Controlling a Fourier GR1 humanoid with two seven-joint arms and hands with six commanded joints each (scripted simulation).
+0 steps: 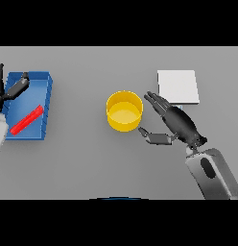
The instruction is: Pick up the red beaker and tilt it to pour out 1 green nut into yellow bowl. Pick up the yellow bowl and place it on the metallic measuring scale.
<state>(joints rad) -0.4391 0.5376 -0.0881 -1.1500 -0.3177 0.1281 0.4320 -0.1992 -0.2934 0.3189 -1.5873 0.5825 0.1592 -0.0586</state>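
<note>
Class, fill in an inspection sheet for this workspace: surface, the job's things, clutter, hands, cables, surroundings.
Surface: grey table.
Job's things: yellow bowl upright at centre, contents not discernible; red beaker lying in the blue tray on the left; white scale to the right, behind the right hand.
Clutter: nothing seen.
Hands: right hand open beside the bowl, not gripping it; left hand over the tray, fingers unclear.
Cables: nothing seen.
Surroundings: nothing seen.

Bare lab-style test bench

Plain grey table (pixel 82 163); a white measuring scale (pixel 177 86) just beyond the right hand (pixel 176 121).
</note>
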